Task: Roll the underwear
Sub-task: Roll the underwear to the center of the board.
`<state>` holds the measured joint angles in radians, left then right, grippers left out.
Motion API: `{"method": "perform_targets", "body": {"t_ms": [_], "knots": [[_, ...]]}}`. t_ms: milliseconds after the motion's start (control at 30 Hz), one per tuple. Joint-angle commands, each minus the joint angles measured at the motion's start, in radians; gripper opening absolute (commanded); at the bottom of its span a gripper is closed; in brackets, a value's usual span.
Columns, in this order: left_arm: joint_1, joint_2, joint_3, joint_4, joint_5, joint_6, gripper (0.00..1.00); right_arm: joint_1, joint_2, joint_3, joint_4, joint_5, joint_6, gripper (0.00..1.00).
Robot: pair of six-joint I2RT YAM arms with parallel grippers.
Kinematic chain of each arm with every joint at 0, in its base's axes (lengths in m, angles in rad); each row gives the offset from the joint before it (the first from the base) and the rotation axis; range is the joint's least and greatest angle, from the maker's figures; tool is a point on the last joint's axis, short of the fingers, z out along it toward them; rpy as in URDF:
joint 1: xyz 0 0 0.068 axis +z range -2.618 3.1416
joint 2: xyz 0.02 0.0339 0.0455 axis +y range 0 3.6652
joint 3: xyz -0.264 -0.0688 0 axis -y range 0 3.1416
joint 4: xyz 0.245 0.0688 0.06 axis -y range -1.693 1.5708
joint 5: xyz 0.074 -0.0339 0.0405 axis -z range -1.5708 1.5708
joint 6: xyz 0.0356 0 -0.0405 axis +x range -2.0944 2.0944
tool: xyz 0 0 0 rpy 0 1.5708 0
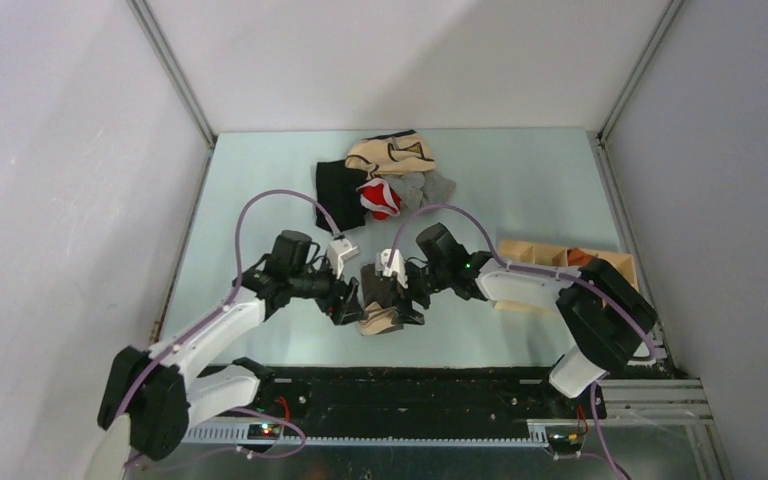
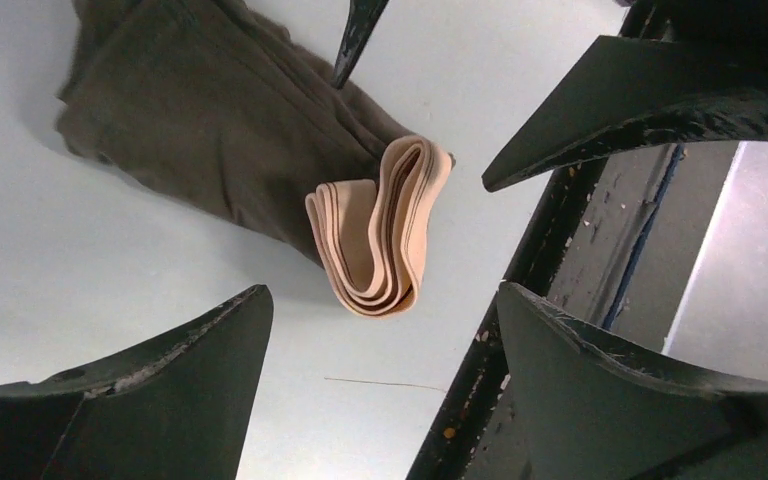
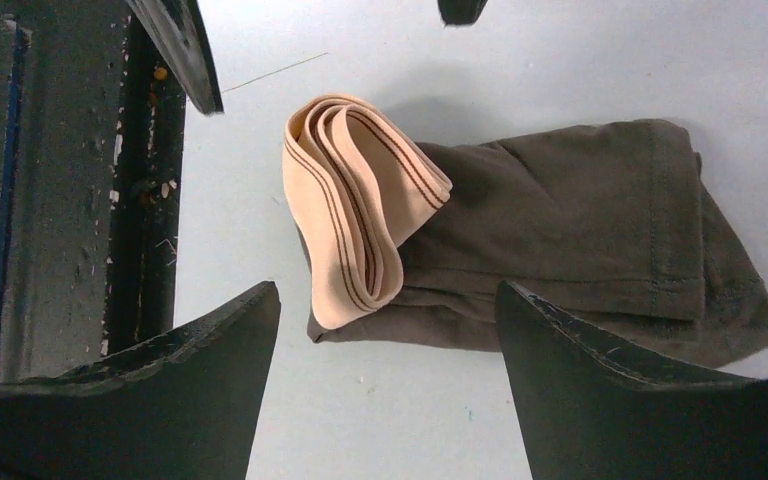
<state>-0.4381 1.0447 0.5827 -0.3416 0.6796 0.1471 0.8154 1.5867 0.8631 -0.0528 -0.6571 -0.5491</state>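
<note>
The underwear lies folded into a narrow strip near the table's front edge. Its olive-brown fabric runs back from the cream waistband, which is curled into several loose loops. My left gripper is open and empty just left of the waistband. My right gripper is open and empty just right of it. Neither gripper holds the cloth. Each wrist view shows the other gripper's fingers on the far side.
A pile of garments sits at the back: a black one, a beige one with dark trim, a red-and-white one and a grey one. A wooden compartment box stands at the right. The black front rail runs close in front of the waistband.
</note>
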Motion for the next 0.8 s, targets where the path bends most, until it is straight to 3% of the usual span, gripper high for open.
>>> {"method": "perform_targets", "body": {"t_ms": [0, 233, 400, 600, 767], "knots": [[0.016, 0.09, 0.039, 0.025, 0.042, -0.121, 0.89, 0.004, 0.048, 0.068, 0.022, -0.047, 0.022, 0.84], [0.155, 0.102, -0.058, 0.172, 0.146, -0.27, 0.9, 0.008, 0.145, 0.125, 0.007, -0.122, 0.06, 0.86], [0.166, 0.158, -0.063, 0.2, 0.27, -0.257, 0.9, 0.012, 0.22, 0.203, -0.043, -0.189, 0.075, 0.89], [0.163, 0.343, -0.024, 0.208, 0.406, -0.24, 0.84, 0.022, 0.287, 0.259, -0.077, -0.212, 0.065, 0.9], [0.161, 0.4, -0.018, 0.234, 0.419, -0.264, 0.82, 0.029, 0.304, 0.278, -0.132, -0.24, 0.002, 0.89]]}}
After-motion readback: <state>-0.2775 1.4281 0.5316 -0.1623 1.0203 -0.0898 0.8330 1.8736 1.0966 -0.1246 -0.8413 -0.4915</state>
